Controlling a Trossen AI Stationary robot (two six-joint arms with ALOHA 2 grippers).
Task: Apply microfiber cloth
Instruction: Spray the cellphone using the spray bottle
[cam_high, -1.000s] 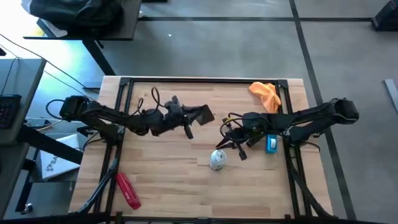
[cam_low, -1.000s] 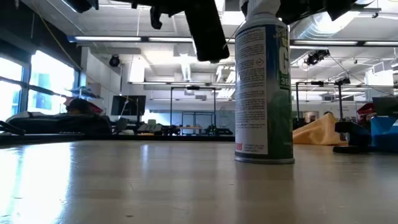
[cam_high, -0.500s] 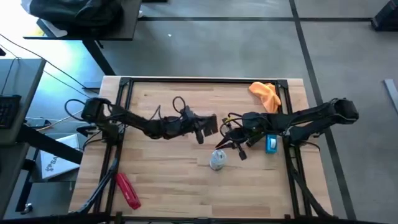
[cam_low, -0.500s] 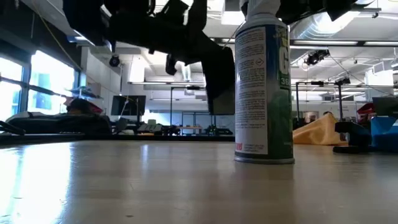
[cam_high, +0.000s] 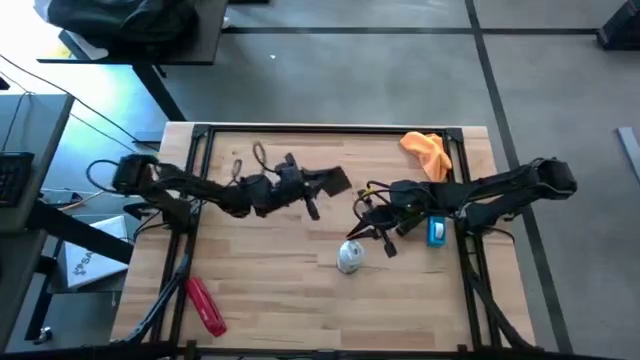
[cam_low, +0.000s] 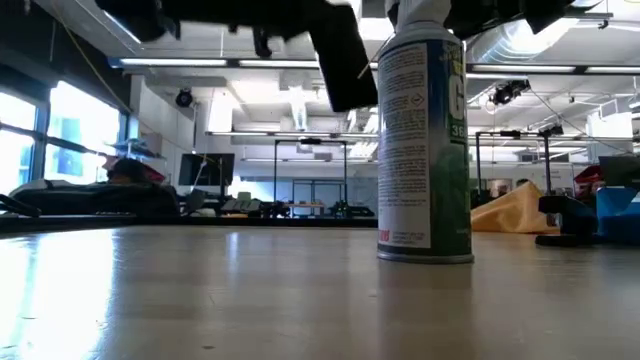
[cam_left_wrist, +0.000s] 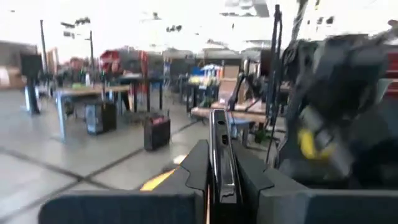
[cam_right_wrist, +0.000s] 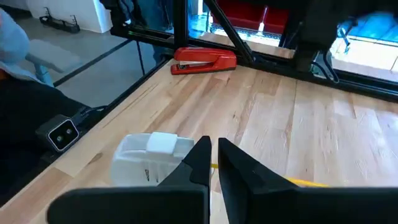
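Microfiber cloth (cam_high: 426, 152) untouched — left hand (cam_high: 318, 186) clamps phone (cam_high: 332, 182); right hand (cam_high: 368, 235) seemingly closed.

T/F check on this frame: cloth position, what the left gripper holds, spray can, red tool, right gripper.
1. The cloth lies at the table's far right corner, in neither gripper. True.
2. The left gripper holds a black phone above the table. True.
3. The spray can lies on its side. False: it stands upright near the table's middle.
4. The red tool sits next to the cloth. False: it is at the near left edge, far from the cloth.
5. The right gripper grips the cloth. False: it is shut and empty, close to the can.
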